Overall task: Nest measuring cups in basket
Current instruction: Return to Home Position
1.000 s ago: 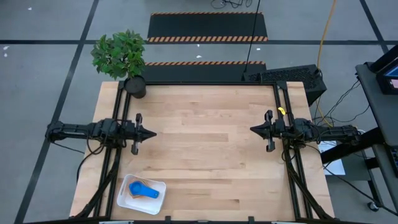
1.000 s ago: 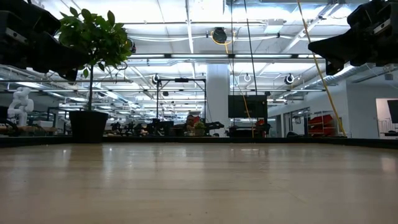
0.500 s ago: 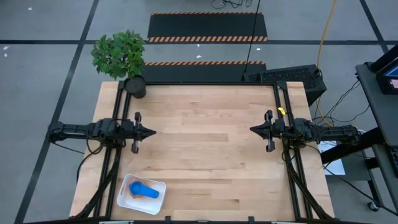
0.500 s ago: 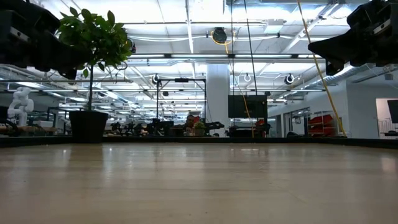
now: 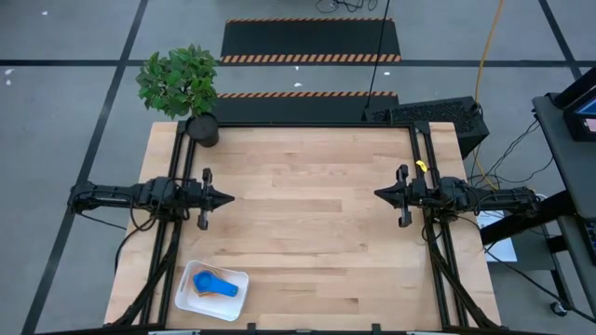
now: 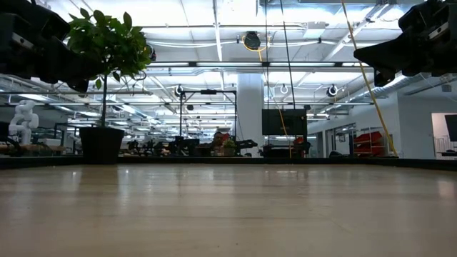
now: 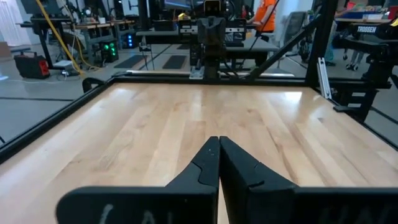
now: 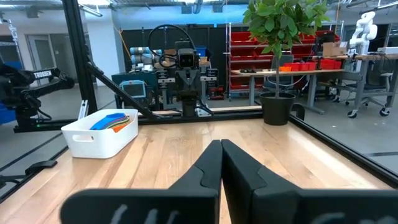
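Small shallow white rectangular plastic basket point(image 5: 189, 290) at near left corner of light wooden table point(image 5: 307, 233). Nested plastic measuring cups point(image 5: 216, 286) inside it, blue one on top. Mid-table: left gripper point(image 5: 226, 198) by left edge, right gripper point(image 5: 380, 194) opposite, well apart. Jaws of both pressed together, holding nothing. Dark round plant pot point(image 5: 202, 129) at far left corner.

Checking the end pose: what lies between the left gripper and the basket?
Only bare wooden tabletop, seen in the high view; the left gripper hangs shut, apart from the basket.

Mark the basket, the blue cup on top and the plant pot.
basket point(image 8: 99, 142), right wrist view, front wall.
blue cup point(image 5: 215, 285), high view, where bowl meets handle.
plant pot point(image 5: 203, 130), high view, pot's top.
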{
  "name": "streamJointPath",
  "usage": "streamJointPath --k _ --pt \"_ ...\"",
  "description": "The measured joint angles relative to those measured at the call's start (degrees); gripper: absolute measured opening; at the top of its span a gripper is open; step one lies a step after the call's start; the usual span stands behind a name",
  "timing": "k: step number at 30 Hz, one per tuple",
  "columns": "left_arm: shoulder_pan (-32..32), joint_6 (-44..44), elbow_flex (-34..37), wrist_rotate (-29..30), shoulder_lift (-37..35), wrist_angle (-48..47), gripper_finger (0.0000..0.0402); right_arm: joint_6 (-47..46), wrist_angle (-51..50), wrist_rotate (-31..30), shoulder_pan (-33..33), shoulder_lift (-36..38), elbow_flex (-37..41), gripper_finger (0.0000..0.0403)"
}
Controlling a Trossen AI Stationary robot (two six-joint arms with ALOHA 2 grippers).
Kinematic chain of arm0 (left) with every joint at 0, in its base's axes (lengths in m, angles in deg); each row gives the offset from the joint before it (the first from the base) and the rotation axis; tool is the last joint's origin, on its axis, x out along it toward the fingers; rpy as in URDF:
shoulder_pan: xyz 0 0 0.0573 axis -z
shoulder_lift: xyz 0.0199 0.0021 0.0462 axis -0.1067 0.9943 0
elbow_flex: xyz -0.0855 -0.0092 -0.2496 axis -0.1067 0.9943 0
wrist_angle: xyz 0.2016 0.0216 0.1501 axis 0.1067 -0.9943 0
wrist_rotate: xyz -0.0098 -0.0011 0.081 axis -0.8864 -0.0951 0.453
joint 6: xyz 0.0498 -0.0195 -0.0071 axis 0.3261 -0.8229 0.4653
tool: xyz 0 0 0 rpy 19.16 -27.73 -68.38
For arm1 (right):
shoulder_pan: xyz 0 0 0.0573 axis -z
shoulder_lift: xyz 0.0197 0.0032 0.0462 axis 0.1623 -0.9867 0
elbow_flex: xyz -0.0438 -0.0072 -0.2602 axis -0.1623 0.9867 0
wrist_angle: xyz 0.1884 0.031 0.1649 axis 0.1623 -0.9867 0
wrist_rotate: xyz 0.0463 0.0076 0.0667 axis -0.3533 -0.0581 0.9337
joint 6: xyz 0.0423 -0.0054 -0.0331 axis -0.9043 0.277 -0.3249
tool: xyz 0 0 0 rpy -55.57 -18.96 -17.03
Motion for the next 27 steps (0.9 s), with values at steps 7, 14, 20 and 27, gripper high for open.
streamJointPath --k 7,14,20,27 --pt "0.0 0.0 0.0 0.0 0.0 0.1 0.0025 0.0 0.0 0.0 0.0 0.0 0.0 0.0000" --pt "0.0 0.0 0.0 0.0 0.0 0.1 0.0021 0.0 0.0 0.0 0.0 0.0 0.0 0.0000" --pt "0.0 0.0 0.0 0.0 0.0 0.1 0.0009 0.0 0.0 0.0 0.0 0.0 0.0 0.0000" --pt "0.0 0.0 0.0 -0.1 0.0 0.1 0.0007 0.0 0.0 0.0 0.0 0.0 0.0 0.0000"
